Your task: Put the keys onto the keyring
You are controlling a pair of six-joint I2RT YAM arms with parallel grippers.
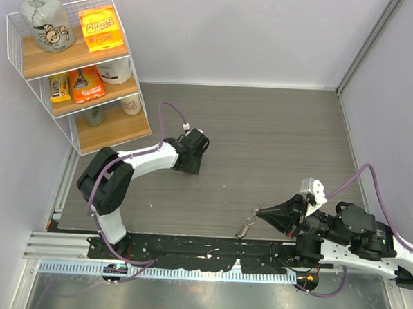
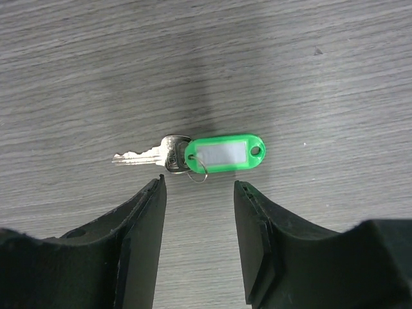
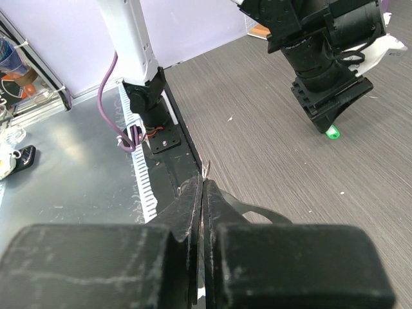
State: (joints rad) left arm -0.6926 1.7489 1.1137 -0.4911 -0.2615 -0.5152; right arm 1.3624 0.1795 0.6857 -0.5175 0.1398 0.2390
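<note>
Pickup step: hovering left gripper point(image 2: 199, 181), spread and empty, just beside keys point(image 2: 154, 156); pinching keyring point(image 1: 244, 228) in closed right gripper point(image 1: 257, 212). Next, probably: close on keys, carry right.

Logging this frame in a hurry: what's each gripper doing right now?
Left gripper: open, empty, over the green-tagged key.
Right gripper: closed on the keyring.

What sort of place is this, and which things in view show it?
Probably a robotics lab cell: a left arm and right arm bolted at the edge of a walled-in table, and a wire shelf stocked with snack boxes as props.
</note>
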